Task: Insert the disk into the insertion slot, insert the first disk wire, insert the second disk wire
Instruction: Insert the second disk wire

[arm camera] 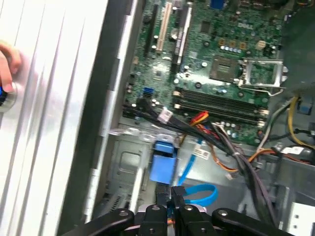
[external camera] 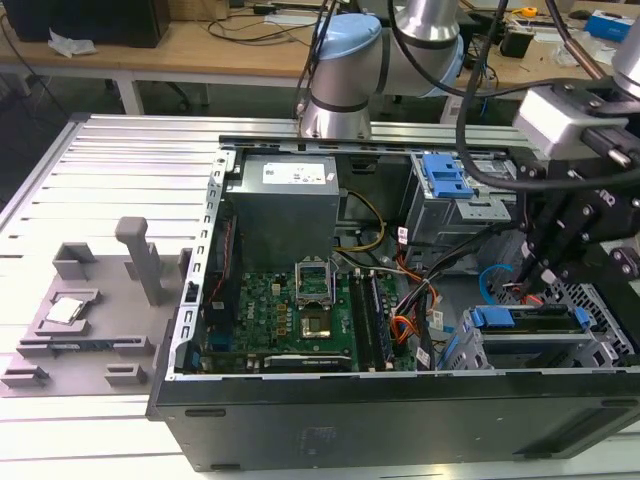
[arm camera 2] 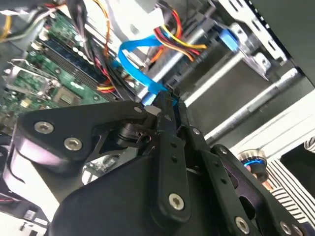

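The disk (external camera: 535,322) lies in the insertion slot (external camera: 600,350) of the silver cage at the exterior view's lower right, its blue front bar (external camera: 503,318) facing the motherboard. My gripper (external camera: 533,272) hangs just above the disk's inner end. In both wrist views its fingers (arm camera 2: 166,114) stand close together, pinching the connector end of a flat blue wire (arm camera 2: 132,55) that loops away from them. That blue loop (arm camera: 203,194) starts at the gripper (arm camera: 174,200), beside the blue bar (arm camera: 162,166). A bundle of red, yellow and black wires (arm camera 2: 170,35) runs close by.
A boxy grey cage with a blue latch (external camera: 444,176) stands behind the gripper. The motherboard (external camera: 285,305) and power supply (external camera: 288,195) take up the case's left. Orange and black cables (external camera: 405,320) cross the middle. A person's hand (arm camera: 9,59) rests on the ribbed table outside the case.
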`<action>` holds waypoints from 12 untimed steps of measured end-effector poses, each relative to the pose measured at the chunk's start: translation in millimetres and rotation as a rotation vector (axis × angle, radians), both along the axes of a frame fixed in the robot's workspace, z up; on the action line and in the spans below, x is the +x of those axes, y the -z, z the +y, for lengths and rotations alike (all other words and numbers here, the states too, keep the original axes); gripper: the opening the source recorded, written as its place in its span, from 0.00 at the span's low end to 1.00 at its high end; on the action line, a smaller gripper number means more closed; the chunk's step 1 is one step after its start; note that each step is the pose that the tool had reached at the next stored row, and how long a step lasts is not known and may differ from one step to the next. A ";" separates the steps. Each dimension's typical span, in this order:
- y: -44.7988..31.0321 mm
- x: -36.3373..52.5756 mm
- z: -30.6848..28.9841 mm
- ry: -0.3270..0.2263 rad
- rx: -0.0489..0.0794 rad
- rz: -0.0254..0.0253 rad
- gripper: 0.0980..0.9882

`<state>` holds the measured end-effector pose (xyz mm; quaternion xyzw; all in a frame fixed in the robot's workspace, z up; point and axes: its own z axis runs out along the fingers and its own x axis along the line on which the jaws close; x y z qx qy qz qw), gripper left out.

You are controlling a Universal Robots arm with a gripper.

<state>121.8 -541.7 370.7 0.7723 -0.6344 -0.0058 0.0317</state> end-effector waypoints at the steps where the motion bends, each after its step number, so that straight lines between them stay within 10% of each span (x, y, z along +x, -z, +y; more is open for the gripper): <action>1: 1.0 0.0 -1.5 0.001 0.001 0.0000 0.07; 12: 17.7 13.2 -2.2 0.088 0.019 0.0062 0.07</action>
